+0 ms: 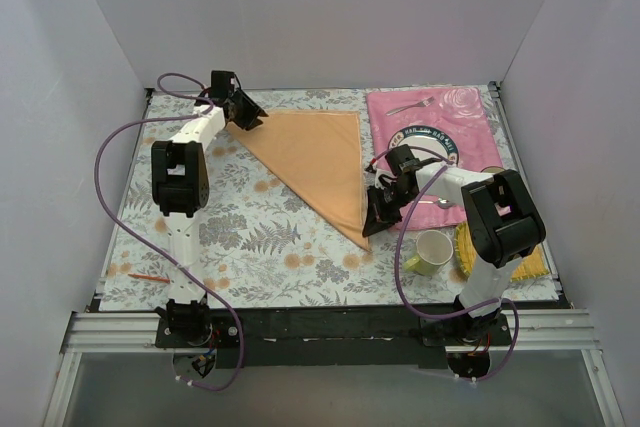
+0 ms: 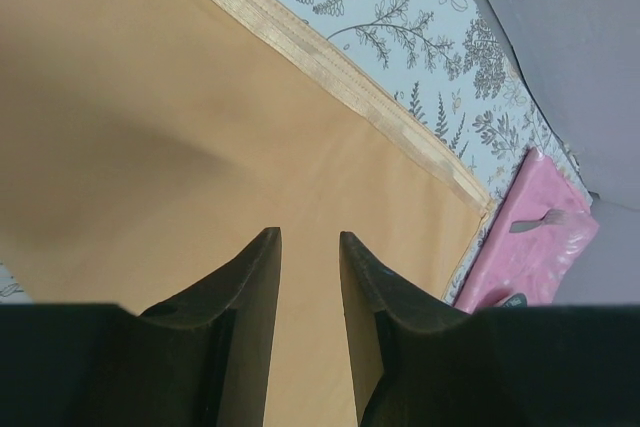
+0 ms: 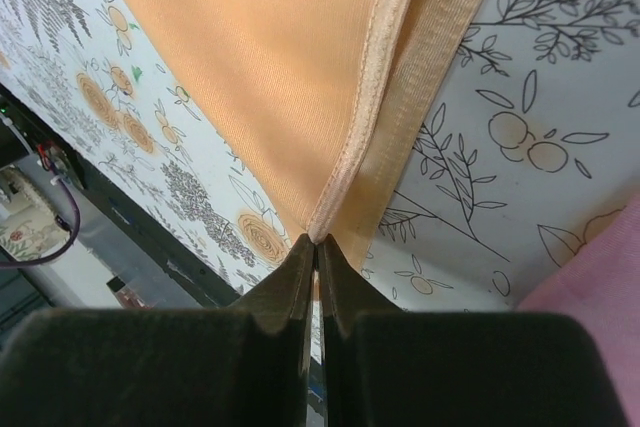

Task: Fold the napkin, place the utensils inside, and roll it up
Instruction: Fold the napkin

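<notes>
Peach-orange napkin [image 1: 310, 159], top view: folded triangle on the floral worktop [image 1: 250, 237], fork [image 1: 410, 105] over on the pink placemat [image 1: 470, 132].
Left wrist view: left end effector [image 2: 310, 247] spread, fingers hovering over the napkin [image 2: 200, 147].
Right wrist view: right end effector [image 3: 317, 244] pinching the napkin's [image 3: 260, 47] corner tip.

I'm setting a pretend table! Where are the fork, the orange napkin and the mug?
fork [image 1: 410, 106]: top view, middle of its handle.
orange napkin [image 1: 310, 152]: top view, centre of the folded cloth.
mug [image 1: 432, 251]: top view, inside its open mouth.
</notes>
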Controlling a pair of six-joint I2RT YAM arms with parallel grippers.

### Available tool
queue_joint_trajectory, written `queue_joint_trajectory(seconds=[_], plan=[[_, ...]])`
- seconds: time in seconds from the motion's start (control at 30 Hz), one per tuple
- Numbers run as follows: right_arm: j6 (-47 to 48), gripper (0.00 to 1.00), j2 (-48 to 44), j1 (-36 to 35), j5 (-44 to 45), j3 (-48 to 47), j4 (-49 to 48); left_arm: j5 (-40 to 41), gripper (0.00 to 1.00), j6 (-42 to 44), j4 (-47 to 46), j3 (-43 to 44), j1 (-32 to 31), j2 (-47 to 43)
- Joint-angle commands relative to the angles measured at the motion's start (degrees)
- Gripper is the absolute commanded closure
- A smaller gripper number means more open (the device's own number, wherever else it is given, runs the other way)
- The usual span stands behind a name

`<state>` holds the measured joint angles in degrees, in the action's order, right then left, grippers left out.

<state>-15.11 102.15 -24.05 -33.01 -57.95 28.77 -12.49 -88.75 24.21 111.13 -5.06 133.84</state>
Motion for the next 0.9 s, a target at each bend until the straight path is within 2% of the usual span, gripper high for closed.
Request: queue_joint_trajectory(seconds=[0.0, 0.2, 0.3, 0.33, 0.53, 0.7, 0.83, 0.87], plan=[[0.3, 0.90, -0.5, 0.1, 2.3, -0.6, 1.9, 1.8, 0.71, 0.8, 0.5, 3.2, 2.0, 1.9], [0.8, 0.81, 0.1, 0.1, 5.2, -3.3, 4.7, 2.6, 0.71, 1.4, 0.9, 5.1, 4.3, 5.3], [2.4, 0.71, -0.5, 0.1, 6.7, -5.0, 8.0, 2.5, 0.71, 2.2, 0.5, 5.5, 4.7, 6.6], [3.1, 0.65, -1.3, 0.1, 6.9, -5.7, 8.7, 2.5, 0.71, 2.3, 0.5, 5.6, 4.8, 7.0], [5.2, 0.51, -4.5, -0.7, 9.0, -11.2, 16.2, 1.8, 0.71, 2.2, -0.3, 4.5, 4.9, 7.0], [4.9, 0.52, -2.9, -3.3, 1.7, -15.2, 15.7, 1.7, 0.71, 1.9, -0.6, 4.4, 4.9, 6.8], [3.7, 0.70, -0.4, -3.5, -0.1, -13.3, 11.5, 1.9, 0.71, 1.9, -0.3, 3.9, 4.9, 6.6], [3.8, 0.71, -0.1, -3.5, -0.1, -13.0, 11.0, 1.9, 0.71, 1.9, -0.4, 3.7, 4.9, 6.6]])
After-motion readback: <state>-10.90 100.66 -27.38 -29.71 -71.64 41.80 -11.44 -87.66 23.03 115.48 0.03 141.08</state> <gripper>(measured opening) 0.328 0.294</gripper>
